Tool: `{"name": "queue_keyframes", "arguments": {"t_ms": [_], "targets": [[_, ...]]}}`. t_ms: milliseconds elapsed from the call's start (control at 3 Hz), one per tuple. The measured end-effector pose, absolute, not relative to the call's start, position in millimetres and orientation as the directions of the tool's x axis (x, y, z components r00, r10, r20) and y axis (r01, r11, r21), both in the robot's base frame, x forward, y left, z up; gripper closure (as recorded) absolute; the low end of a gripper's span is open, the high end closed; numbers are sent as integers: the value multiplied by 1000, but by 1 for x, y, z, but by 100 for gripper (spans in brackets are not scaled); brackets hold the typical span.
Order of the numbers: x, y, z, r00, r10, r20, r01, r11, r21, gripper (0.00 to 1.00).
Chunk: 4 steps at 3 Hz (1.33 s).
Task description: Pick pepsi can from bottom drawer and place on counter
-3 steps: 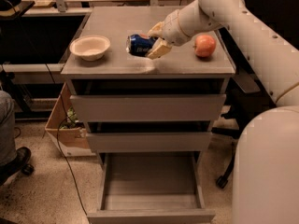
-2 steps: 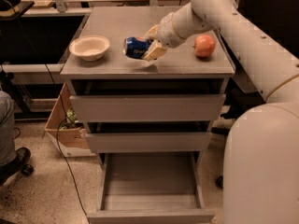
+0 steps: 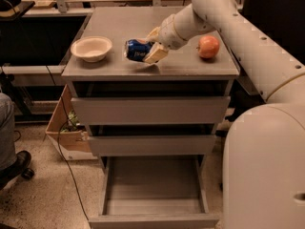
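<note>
Hidden: the right end of the pepsi can (image 3: 136, 50) sits under the gripper's fingers (image 3: 155, 55); whether the can touches the surface below cannot be told.
Cut off: the robot's large white body fills the lower right and runs out of the picture; a seated person's leg (image 3: 6, 128) shows only at the left edge.
Counts: one can, one white bowl (image 3: 91, 48), one reddish round fruit (image 3: 208, 46), three drawers.
Drawers: the upper two stand closed; the bottom drawer (image 3: 152, 213) is pulled out, and its floor shows bare.
Arm: reaches from the upper right, slanting down and left over the counter (image 3: 143, 20).
Gripper (image 3: 150, 45): over the counter's front half, between bowl and fruit, opening around the can.
Can: lies on its side at the fingers, lettering facing forward, near the bowl.
Floor: a cardboard box (image 3: 66, 130) left of the cabinet.
</note>
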State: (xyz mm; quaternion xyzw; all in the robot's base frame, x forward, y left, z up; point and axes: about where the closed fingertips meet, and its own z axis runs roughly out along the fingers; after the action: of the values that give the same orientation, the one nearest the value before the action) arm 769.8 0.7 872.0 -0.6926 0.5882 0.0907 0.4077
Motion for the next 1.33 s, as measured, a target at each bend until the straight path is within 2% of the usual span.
{"name": "queue_keyframes", "arguments": {"t_ms": [667, 1000, 1333], "targets": [[760, -3, 885, 326, -716, -617, -882, 4, -471, 4], [750, -8, 902, 373, -689, -621, -868, -22, -496, 0], [743, -15, 912, 402, -671, -623, -858, -38, -513, 0]]}}
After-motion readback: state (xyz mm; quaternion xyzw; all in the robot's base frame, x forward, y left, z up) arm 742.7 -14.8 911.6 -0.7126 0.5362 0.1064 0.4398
